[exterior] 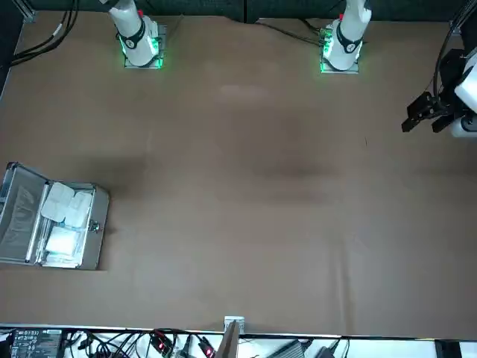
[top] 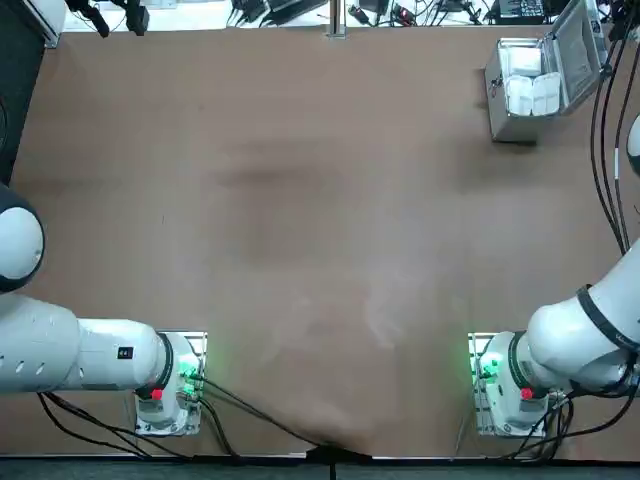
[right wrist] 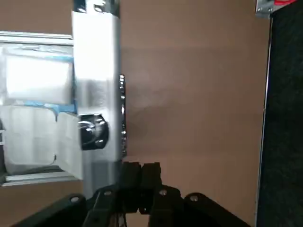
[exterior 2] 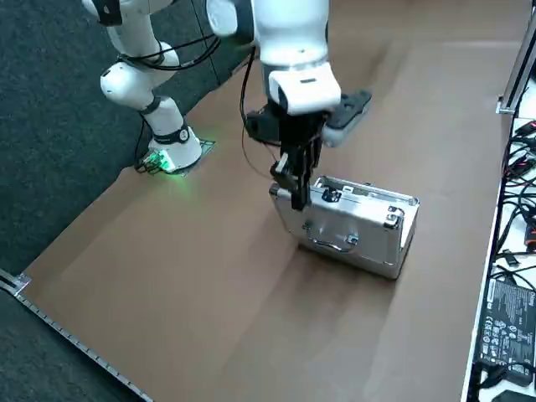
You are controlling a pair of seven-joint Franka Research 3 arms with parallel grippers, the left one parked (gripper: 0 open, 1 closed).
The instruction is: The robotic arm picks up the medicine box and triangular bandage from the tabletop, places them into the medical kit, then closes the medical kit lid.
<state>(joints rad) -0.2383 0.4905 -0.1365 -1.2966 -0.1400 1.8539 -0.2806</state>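
Desk (top: pixel 300 200) carrying the medical kit (exterior: pixel 93 231) near its far right corner, silver case standing open, lid (exterior: pixel 21 216) tipped outward. Right hand (right wrist: pixel 141 166) hovering at the lid's rim, near a clasp (right wrist: pixel 93 132), fingers pressed together; cannot tell whether touching. Triangular bandage (top: pixel 533 95), two white lobes, lying inside the kit; medicine box (top: pixel 525 62), white, lying beside it. Black power brick (exterior 2: pixel 507 327) beyond the desk showing label print, too small to read.
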